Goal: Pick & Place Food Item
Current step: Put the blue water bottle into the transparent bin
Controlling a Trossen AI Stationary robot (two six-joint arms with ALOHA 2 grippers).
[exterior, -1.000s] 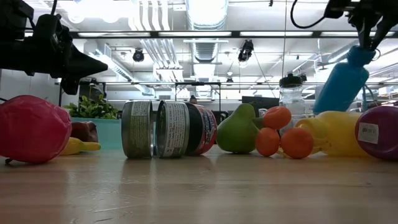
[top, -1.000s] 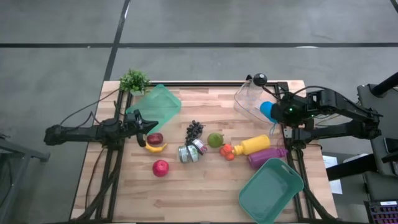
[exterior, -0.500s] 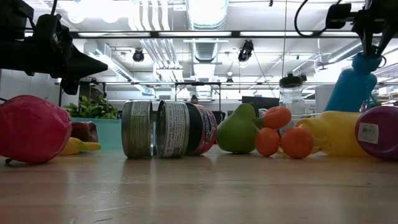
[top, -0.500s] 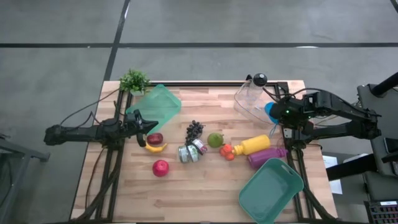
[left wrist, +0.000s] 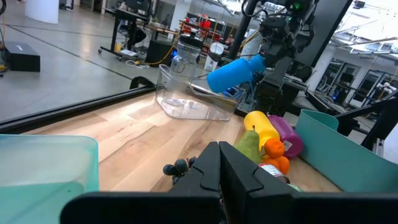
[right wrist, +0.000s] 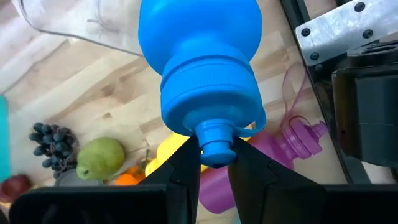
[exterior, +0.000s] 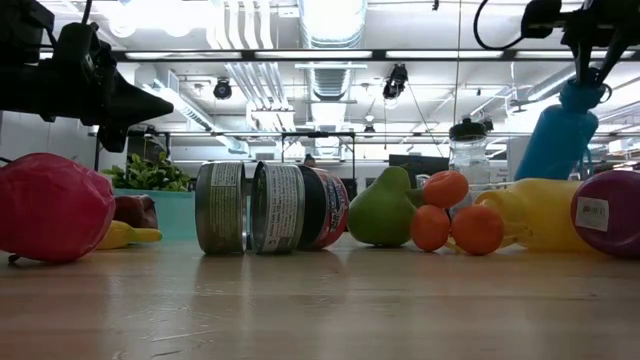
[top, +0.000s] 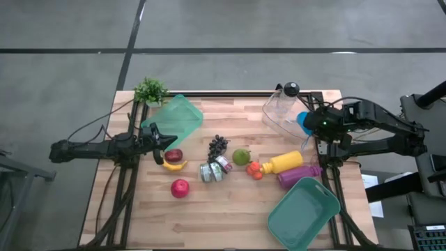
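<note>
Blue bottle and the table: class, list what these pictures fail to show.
- Blue bottle: base cut off by the right wrist view's edge.
- Grapes: hidden behind cans in the low view.
- Left gripper: finger bases cut off at the left wrist view's bottom.

Industrial robotics lab: wooden desk (top: 209,202) on a grey concrete floor (top: 230,24), exposed ceiling ducts (exterior: 330,75) and strip lights (exterior: 330,15) overhead, more workbenches (left wrist: 143,28) and black equipment frames (left wrist: 323,31) well beyond the left tool (left wrist: 221,171).

Dark cabled arms, black fingers (right wrist: 186,168)
</note>
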